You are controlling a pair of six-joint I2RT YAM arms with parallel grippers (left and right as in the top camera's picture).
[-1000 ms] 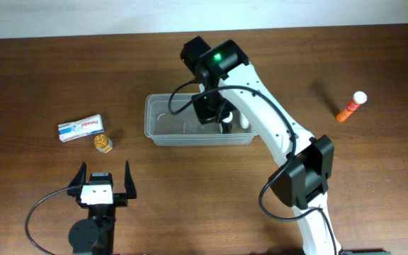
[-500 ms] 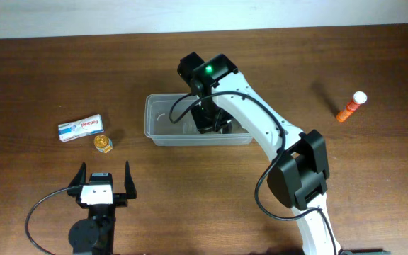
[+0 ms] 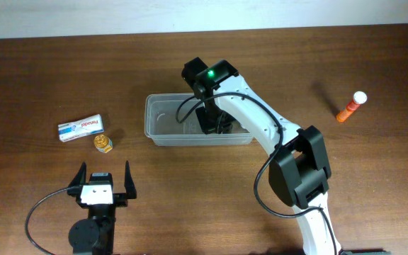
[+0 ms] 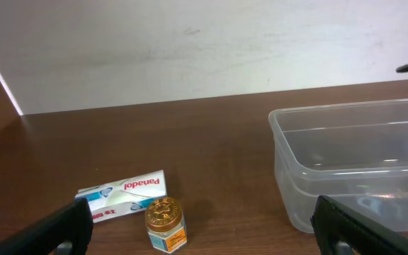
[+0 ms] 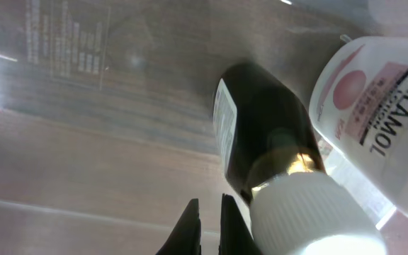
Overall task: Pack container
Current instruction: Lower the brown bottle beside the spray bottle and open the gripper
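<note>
From my remote seat this reads as a robotics lab bench, not a home or a shop. I am looking at a dark wood-grain worktop [image 3: 34, 71] that meets a plain white wall [image 4: 190, 49]. Two arms stand on it: a white-shelled arm [image 3: 250, 113] with a green status light [image 3: 209, 71] lit, and a black arm [image 3: 94, 227] whose cable [image 3: 47, 197] loops loose over the surface. The goods are a few pharmacy items laid out like test props: a Panadol box [image 3: 81, 127], a gold-lidded jar [image 3: 103, 142], an orange tube [image 3: 350, 106] and a clear plastic container [image 3: 161, 134].
</note>
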